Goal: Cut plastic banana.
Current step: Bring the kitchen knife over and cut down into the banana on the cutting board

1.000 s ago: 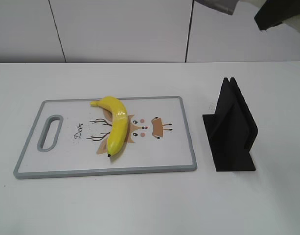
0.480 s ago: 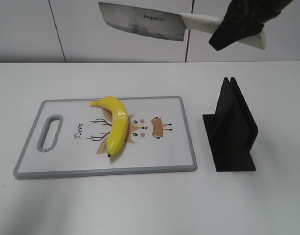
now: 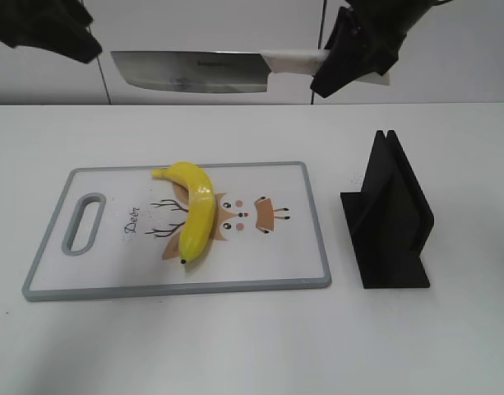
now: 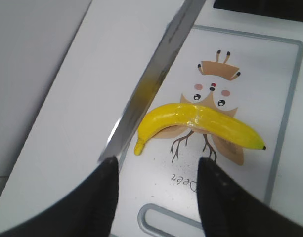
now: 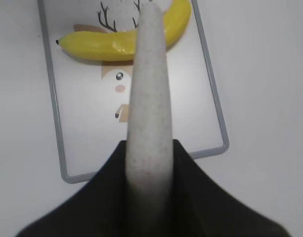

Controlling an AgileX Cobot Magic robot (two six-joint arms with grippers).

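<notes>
The yellow plastic banana (image 3: pixel 196 216) lies whole on the cutting board (image 3: pixel 297 247), across its deer print; it also shows in the left wrist view (image 4: pixel 200 122) and the right wrist view (image 5: pixel 116 42). My right gripper (image 3: pixel 350 59) is shut on the white handle (image 5: pixel 149 103) of a cleaver, whose blade (image 3: pixel 190 72) hangs level high above the board's far edge. My left gripper (image 4: pixel 156 165) is open and empty, high above the board's handle end; in the exterior view it sits at the top left (image 3: pixel 50 29).
A black knife stand (image 3: pixel 389 216) stands on the white table right of the board. The board's handle slot (image 3: pixel 85 222) is at its left end. A white panelled wall is behind.
The cleaver has swung left and lower, its blade now level over the board's far edge. My left gripper has come into view at the top left.
</notes>
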